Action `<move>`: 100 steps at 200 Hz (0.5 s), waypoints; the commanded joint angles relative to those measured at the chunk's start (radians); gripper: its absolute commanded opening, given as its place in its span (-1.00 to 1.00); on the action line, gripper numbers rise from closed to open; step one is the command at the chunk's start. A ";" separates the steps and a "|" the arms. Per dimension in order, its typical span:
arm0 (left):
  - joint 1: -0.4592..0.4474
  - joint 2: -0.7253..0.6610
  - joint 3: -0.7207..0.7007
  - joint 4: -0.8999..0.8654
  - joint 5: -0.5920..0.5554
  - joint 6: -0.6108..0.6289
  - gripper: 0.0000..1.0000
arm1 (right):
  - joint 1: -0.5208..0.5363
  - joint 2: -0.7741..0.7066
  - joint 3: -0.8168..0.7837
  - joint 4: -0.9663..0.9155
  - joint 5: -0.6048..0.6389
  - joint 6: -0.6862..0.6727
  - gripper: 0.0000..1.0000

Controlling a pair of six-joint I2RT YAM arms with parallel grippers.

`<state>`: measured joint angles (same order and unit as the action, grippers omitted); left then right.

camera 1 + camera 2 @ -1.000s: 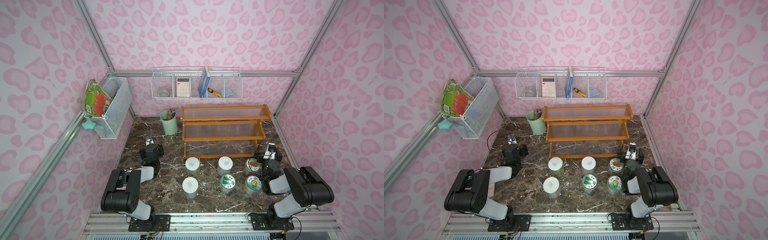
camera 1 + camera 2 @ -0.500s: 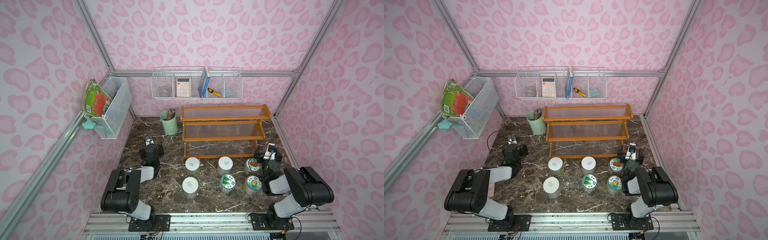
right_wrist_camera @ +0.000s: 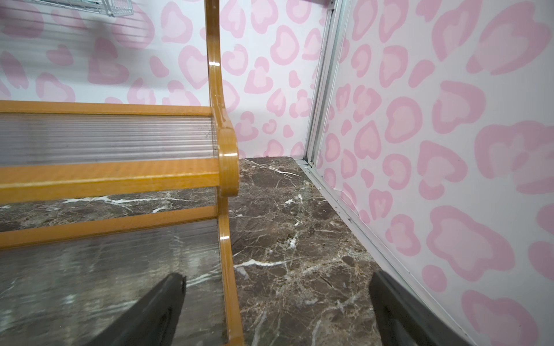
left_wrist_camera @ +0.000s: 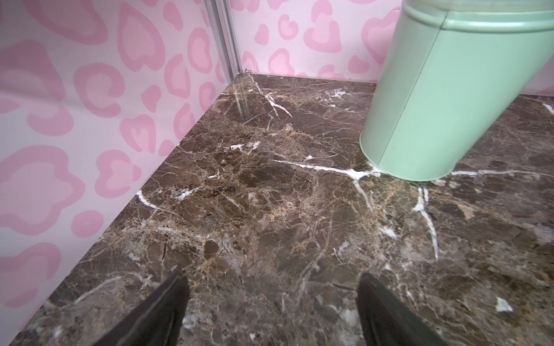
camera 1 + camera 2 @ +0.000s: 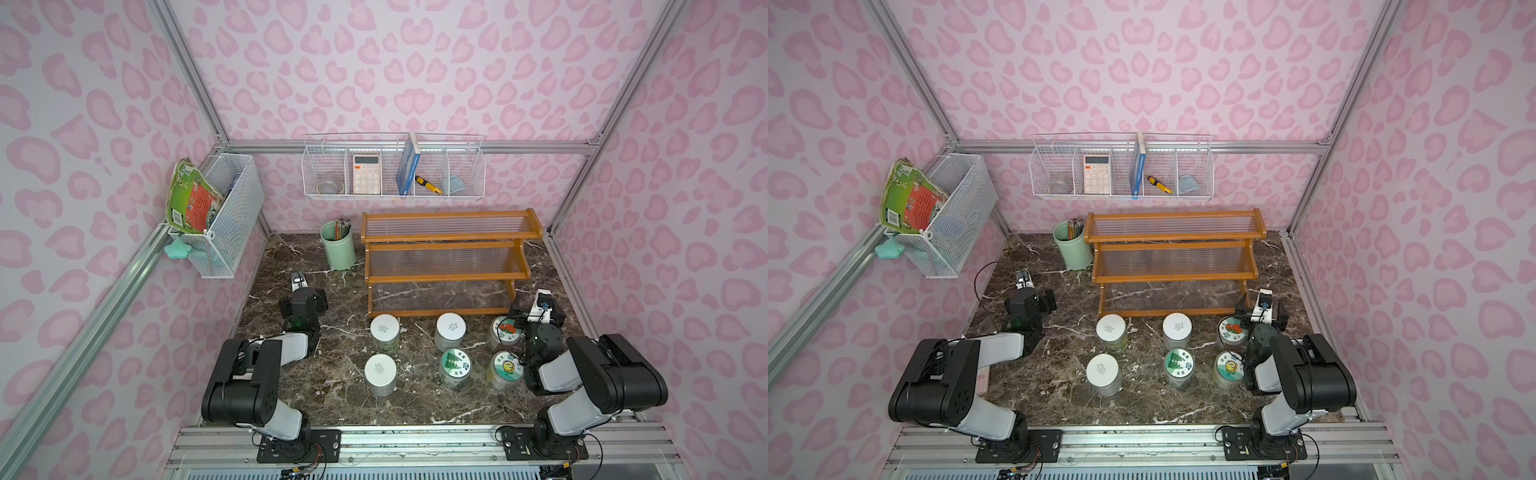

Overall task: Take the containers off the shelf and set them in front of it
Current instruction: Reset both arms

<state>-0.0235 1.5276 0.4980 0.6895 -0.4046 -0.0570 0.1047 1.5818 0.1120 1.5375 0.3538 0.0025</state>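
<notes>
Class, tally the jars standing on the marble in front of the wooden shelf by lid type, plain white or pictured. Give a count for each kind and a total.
Jars with plain white lids: 3
Jars with pictured lids: 3
Total: 6

Left arm (image 5: 243, 374) and right arm (image 5: 615, 374) share glossy black joint housings, white-grey links and thin black cables.
</notes>
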 commanded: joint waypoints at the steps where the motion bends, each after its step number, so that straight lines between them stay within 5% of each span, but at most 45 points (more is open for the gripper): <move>1: 0.001 0.003 0.008 -0.013 0.005 -0.004 0.83 | 0.001 0.001 0.004 0.026 0.006 -0.001 0.98; 100: 0.002 0.002 0.010 -0.013 0.004 -0.004 0.83 | 0.001 0.000 0.016 0.003 0.008 0.000 0.98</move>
<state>-0.0227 1.5276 0.4980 0.6895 -0.4038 -0.0570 0.1047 1.5818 0.1215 1.5391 0.3546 0.0025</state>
